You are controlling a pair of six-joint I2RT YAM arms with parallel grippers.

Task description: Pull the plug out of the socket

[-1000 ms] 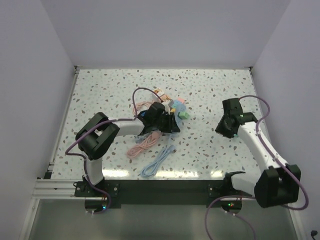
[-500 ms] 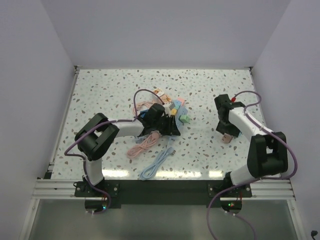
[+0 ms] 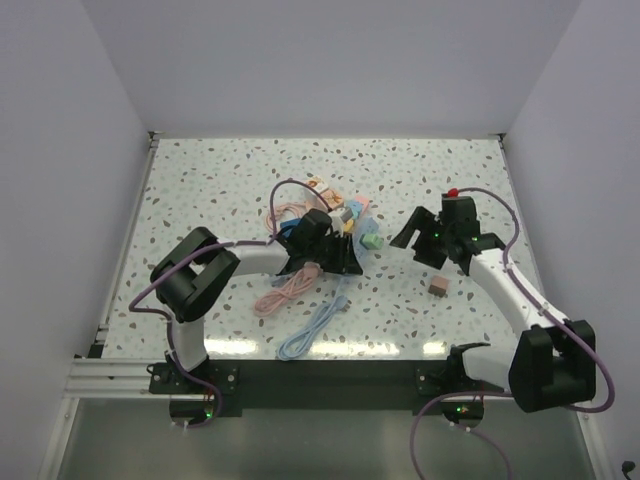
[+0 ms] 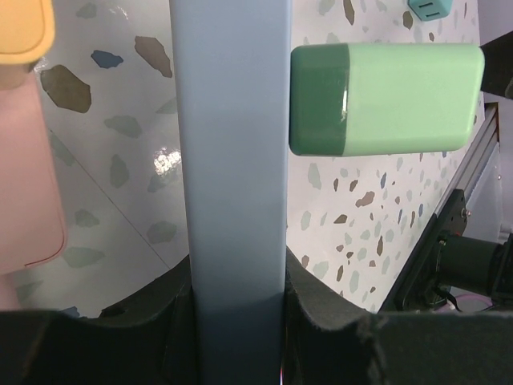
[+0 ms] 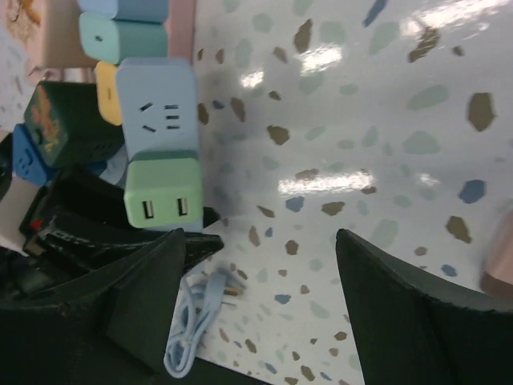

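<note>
Projecting from the side of the light-blue socket strip (image 4: 231,160), the green plug (image 4: 385,98) sits seated in the socket near the centre of the counter (image 3: 200,180). In the top view its long axis runs roughly along the 9-to-3 o'clock line. The free end, which carries two USB ports, faces 3 o'clock toward the right tool. The darker green end sits against the strip.

Left arm: the base is at 7 o'clock on the near edge and the elbow is folded over the 8 o'clock area. The forearm reaches toward 3 o'clock, to the cluster at centre. The left tool (image 4: 232,321) is clamped on the socket strip, one finger on each side of the strip just below the plug.

Right arm: the base is at 5 o'clock. The forearm rises toward 11 o'clock and the wrist is turned so the tool points at 9 o'clock. The right tool (image 5: 260,241) has its fingers (image 5: 401,321) wide apart with nothing between them. It is near the plug's free end but apart from it.

A small brown block (image 3: 437,287) lies on the counter at 6 o'clock of the right tool. A pink cable (image 3: 283,292) and a blue cable (image 3: 315,325) lie at 6 to 7 o'clock of the strip.
</note>
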